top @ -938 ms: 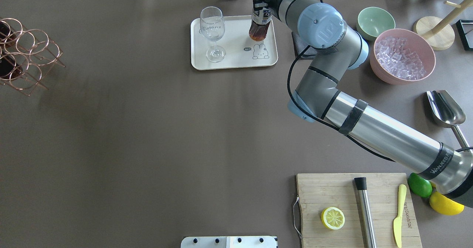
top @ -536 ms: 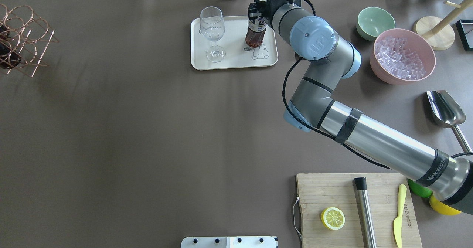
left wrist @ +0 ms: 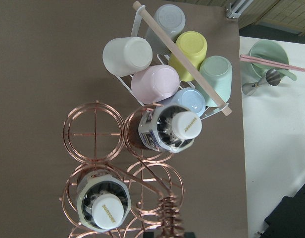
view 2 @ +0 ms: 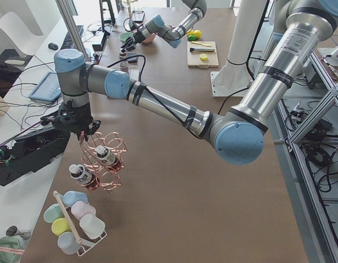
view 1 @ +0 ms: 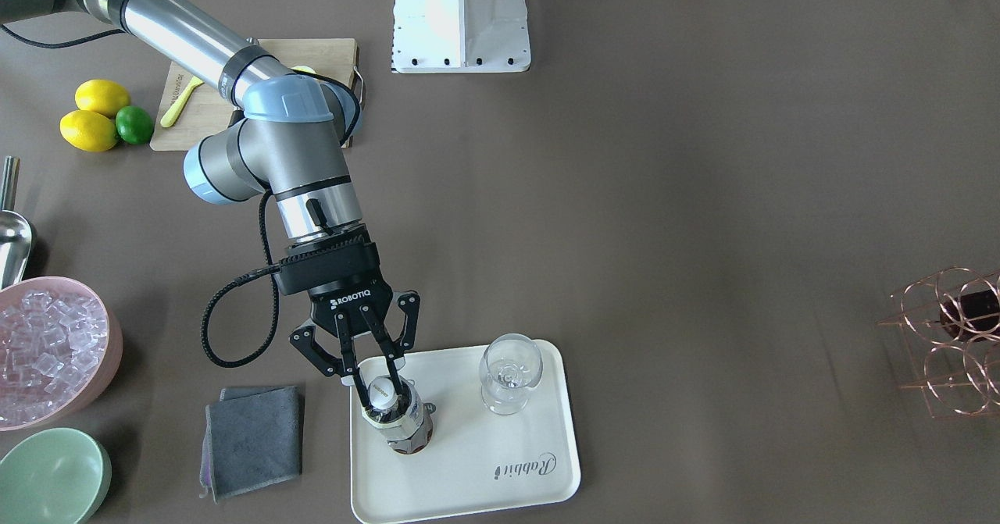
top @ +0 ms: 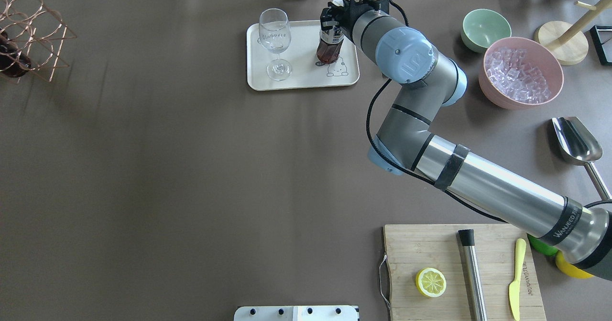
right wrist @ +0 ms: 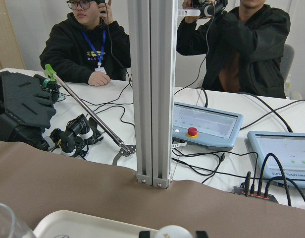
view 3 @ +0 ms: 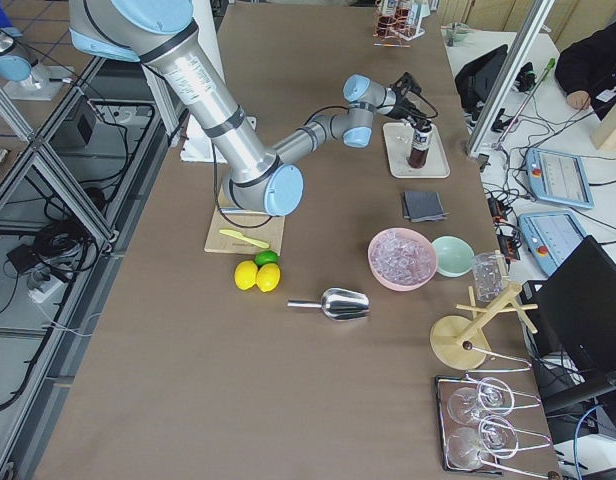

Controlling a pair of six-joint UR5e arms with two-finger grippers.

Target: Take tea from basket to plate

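Brown table (view 1: 625, 196), front view: the right pincer (view 1: 380, 390) points down, fingers clamped on the white cap of the tea (view 1: 405, 424), which stands on the plate (view 1: 500, 500) near a glass (view 1: 508, 376). Overhead: the bottle's base sits right by the bear drawing. Left-end view: the left pincer (view 2: 79, 130) is at the basket (view 2: 106, 161) handle, and I cannot tell its grip.

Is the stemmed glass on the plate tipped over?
No, the glass stands upright on its foot on the plate, apart from the tea.
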